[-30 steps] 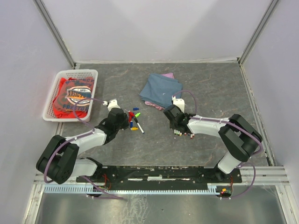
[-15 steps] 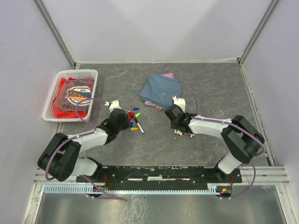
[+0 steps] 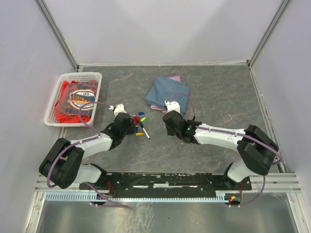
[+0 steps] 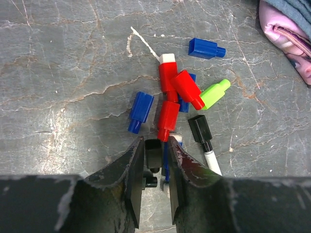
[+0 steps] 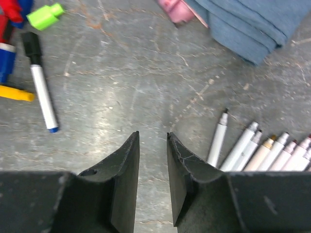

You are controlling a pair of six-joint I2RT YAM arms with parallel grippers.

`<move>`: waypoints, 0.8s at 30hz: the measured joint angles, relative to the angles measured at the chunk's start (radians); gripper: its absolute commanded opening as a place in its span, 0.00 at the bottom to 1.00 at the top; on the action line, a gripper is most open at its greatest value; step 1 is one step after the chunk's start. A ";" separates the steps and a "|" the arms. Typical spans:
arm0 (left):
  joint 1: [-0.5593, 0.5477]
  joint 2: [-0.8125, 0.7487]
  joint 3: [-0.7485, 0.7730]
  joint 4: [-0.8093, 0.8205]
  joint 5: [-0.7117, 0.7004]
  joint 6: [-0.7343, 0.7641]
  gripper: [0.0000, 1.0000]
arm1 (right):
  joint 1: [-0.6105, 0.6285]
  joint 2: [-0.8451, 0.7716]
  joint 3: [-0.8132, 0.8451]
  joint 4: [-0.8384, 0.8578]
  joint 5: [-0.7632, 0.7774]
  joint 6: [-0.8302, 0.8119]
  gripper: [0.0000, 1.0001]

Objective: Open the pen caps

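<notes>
Your left gripper (image 4: pixel 156 141) sits at the bottom centre of its wrist view. The fingers are nearly together, with a black cap (image 4: pixel 153 149) standing in the narrow gap. A sliver of space shows on the cap's right side, so you can't tell whether it's pinched or just sitting there.

Just above the tips is the cap pile:
- The red caps (image 4: pixel 168 116) are bunched and touching mid-frame.
- There are three blue caps (image 4: pixel 141 109), one left of the reds, one partly hidden among them and one alone further up.
- A green cap (image 4: pixel 215 93) lies to the right of the reds.
- A capped pen (image 4: pixel 212 162) lies right of the fingers, black cap on, its white barrel running down behind the right finger.

Your right gripper (image 5: pixel 152 138) is at the bottom centre of its own view. The fingers are a slim gap apart with bare table (image 5: pixel 146 87) between them, and it holds nothing. At the lower right of that frame is a row of uncapped pens (image 5: pixel 257 151), side by side with tips toward the top. The capped pen lies at the left and the green cap is in the upper left corner.

In the top view:
- The pile sits centre-left.
- The left gripper is at the pile's near-left edge.
- The right gripper is near the pile's right side but apart from it.
- Further back, at upper centre, a folded blue cloth (image 3: pixel 167 91) lies over a pink pouch (image 3: pixel 175 77).
- At the far left is a white basket (image 3: pixel 80 74) with a red garment (image 3: pixel 75 99) in it.
</notes>
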 measured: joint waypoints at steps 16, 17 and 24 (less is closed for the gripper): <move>0.000 -0.062 0.001 -0.026 -0.003 0.002 0.44 | 0.092 0.190 0.204 0.028 -0.117 -0.067 0.37; 0.000 -0.072 0.001 -0.026 -0.003 0.002 0.45 | 0.094 0.203 0.216 0.028 -0.122 -0.070 0.37; -0.003 -0.126 0.001 -0.033 -0.002 0.002 0.45 | 0.109 0.276 0.274 0.024 -0.158 -0.079 0.37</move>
